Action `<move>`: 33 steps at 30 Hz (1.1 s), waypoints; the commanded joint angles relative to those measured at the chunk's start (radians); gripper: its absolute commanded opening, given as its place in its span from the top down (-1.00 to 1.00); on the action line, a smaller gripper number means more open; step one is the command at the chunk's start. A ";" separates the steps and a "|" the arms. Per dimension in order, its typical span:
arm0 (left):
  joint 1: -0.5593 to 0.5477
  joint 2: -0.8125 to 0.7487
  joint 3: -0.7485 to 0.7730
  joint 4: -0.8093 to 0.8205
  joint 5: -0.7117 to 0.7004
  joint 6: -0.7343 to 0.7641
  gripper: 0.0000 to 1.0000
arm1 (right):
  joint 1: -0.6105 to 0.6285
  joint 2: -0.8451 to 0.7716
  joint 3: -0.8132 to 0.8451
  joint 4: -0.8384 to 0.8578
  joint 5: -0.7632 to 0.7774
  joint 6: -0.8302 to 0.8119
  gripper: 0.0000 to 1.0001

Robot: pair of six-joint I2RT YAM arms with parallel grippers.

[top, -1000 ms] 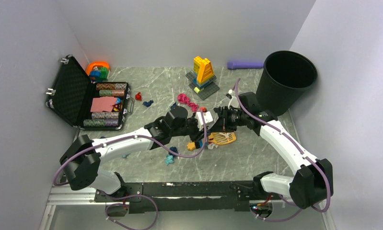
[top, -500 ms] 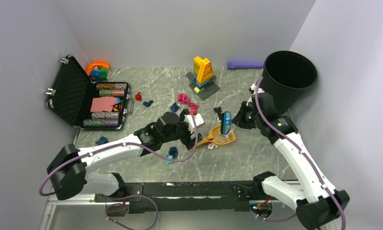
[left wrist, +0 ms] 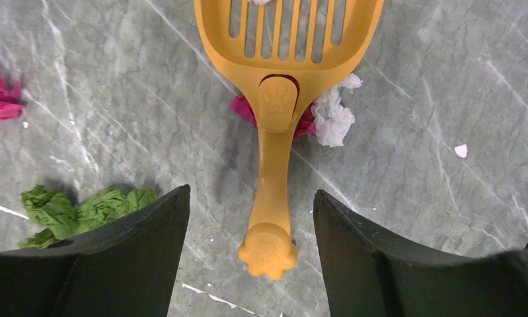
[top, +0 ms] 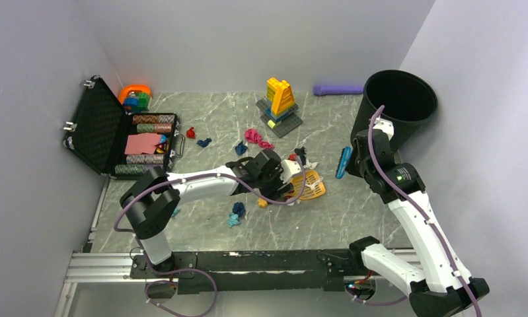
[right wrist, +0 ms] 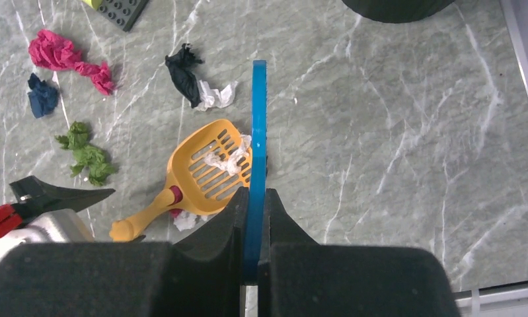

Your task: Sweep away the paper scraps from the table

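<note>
Paper scraps lie across the marble table [top: 340, 211]: a pink wad [top: 256, 139], a red one [top: 191, 133], dark blue ones [top: 204, 142], a black one [top: 300, 154] and a blue-teal pair [top: 235, 212]. An orange slotted scoop [top: 305, 189] lies flat with a white scrap [right wrist: 228, 158] in it. My left gripper [left wrist: 251, 198] is open, its jaws either side of the scoop's handle end [left wrist: 267, 251], not touching it. A green wad [left wrist: 82, 208] lies to its left. My right gripper [right wrist: 256, 195] is shut on a flat blue brush [right wrist: 258, 132], held above the table right of the scoop.
A black bin [top: 396, 105] stands at the back right, close behind my right arm. An open black case [top: 115, 135] with poker chips is at the left. A yellow-orange brick build [top: 279, 102] and a purple cylinder [top: 338, 88] sit at the back.
My right gripper has pulled back to the right toward the bin with the blue brush. My left gripper has come down to the scoop's handle, jaws open.
</note>
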 commanded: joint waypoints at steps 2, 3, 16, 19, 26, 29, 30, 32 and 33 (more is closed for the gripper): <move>-0.003 0.038 0.028 0.023 0.066 -0.008 -0.42 | -0.001 -0.034 0.040 -0.021 0.034 0.015 1.00; -0.004 0.042 0.021 0.034 0.078 -0.012 -0.39 | -0.001 -0.038 0.041 -0.020 0.032 0.015 1.00; -0.019 0.130 -0.002 0.101 0.095 -0.039 0.02 | -0.002 -0.033 0.035 -0.013 0.029 0.016 1.00; -0.019 0.129 -0.011 0.118 0.099 -0.043 0.31 | -0.001 -0.039 0.027 -0.010 0.028 0.020 1.00; -0.019 0.101 -0.035 0.135 0.105 -0.052 0.92 | -0.001 -0.048 0.027 -0.016 0.049 0.025 1.00; -0.019 0.039 -0.045 0.118 0.087 -0.055 0.98 | -0.001 -0.052 0.031 -0.016 0.057 0.022 1.00; -0.019 0.018 -0.042 0.103 0.082 -0.055 1.00 | -0.002 -0.052 0.031 -0.016 0.060 0.021 1.00; -0.019 -0.021 -0.038 0.069 0.072 -0.056 1.00 | -0.001 -0.055 0.028 -0.013 0.065 0.021 1.00; -0.019 -0.039 -0.034 0.051 0.061 -0.058 1.00 | -0.001 -0.056 0.024 -0.012 0.066 0.021 1.00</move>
